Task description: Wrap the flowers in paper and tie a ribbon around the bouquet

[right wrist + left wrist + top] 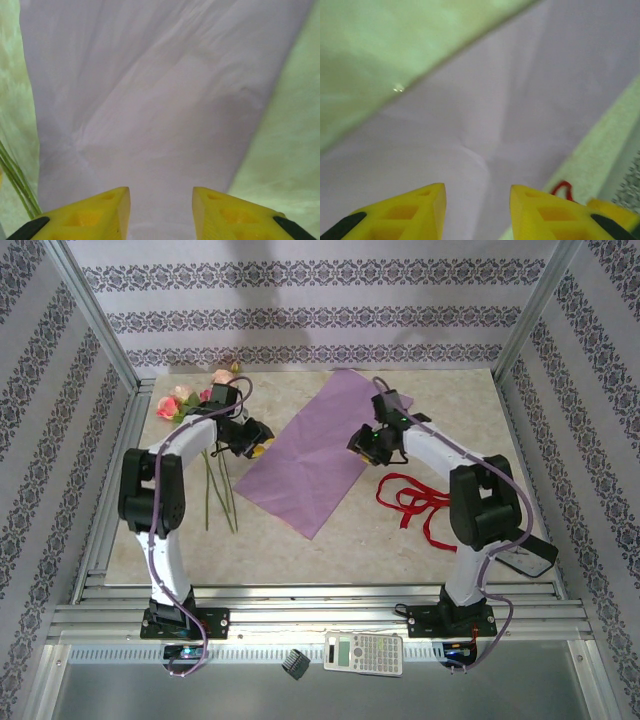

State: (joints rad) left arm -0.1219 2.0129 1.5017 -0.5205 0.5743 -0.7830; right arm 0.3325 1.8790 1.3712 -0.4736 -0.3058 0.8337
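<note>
The lilac paper (310,455) lies flat and creased in the middle of the table. The flowers (182,403) rest at the back left, their thin green stems (215,490) running toward the front. To the right of the paper the red ribbon (410,500) lies loose. My left gripper (256,440) hovers at the paper's left edge, jaws apart over the paper (485,115) with nothing between them; a bit of ribbon (562,189) peeks past its right finger. My right gripper (366,445) stands at the paper's right edge, open over the paper (150,100), with the stems (15,180) at the frame's left.
A calculator (364,652) and a small black part (296,664) lie on the front rail between the arm bases. Metal frame posts (95,315) and patterned walls close in the table on three sides. A black flat object (530,555) sits by the right arm.
</note>
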